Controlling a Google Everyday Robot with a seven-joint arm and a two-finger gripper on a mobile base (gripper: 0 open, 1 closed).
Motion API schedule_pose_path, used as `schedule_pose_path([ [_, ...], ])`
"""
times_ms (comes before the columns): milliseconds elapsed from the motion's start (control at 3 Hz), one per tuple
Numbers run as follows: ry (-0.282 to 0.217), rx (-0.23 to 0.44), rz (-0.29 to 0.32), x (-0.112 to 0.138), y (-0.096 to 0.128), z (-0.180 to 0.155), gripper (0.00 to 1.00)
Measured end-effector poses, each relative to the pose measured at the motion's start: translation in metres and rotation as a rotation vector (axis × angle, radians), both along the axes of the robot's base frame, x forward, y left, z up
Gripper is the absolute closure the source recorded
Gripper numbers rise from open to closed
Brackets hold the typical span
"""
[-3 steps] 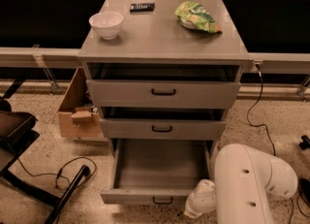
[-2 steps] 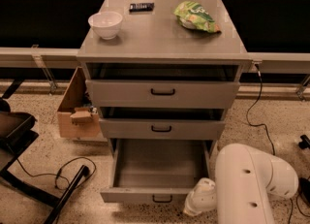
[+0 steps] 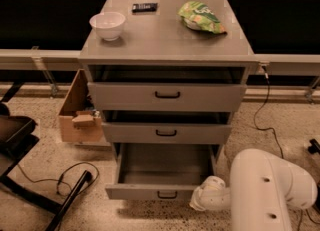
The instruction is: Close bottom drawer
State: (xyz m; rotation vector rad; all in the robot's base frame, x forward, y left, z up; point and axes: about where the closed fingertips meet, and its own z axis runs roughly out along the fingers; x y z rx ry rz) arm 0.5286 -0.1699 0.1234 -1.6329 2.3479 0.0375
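Note:
The bottom drawer (image 3: 140, 192) of the grey cabinet stands pulled out and looks empty inside. A small black loop handle (image 3: 167, 194) sits on its flat front. My gripper (image 3: 201, 202) is at the end of the white arm (image 3: 270, 190), low at the right end of the drawer's front panel, touching it or very close to it. The middle drawer (image 3: 166, 133) and top drawer (image 3: 167, 95) above sit slightly ajar.
On the cabinet top (image 3: 165, 40) are a white bowl (image 3: 107, 25), a green snack bag (image 3: 201, 17) and a small black object (image 3: 144, 7). A cardboard box (image 3: 75, 110) stands left of the cabinet. A black chair base (image 3: 30, 175) and cable (image 3: 75, 172) lie on the floor at left.
The bottom drawer's front has slid a little way in toward the cabinet. The arm's end has moved forward with it.

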Motion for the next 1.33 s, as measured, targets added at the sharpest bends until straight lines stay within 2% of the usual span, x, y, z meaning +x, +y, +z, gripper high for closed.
schedule_pose_path([
  [333,-0.075,0.011,0.018,0.033,0.003,0.019,1.00],
  [667,-0.205,0.026,0.061,0.096,0.016,0.051,1.00],
  [1000,-0.286,0.041,0.122,0.148,0.046,0.069,1.00],
  [1333,-0.282,0.046,0.107,0.149,0.044,0.062,1.00],
])
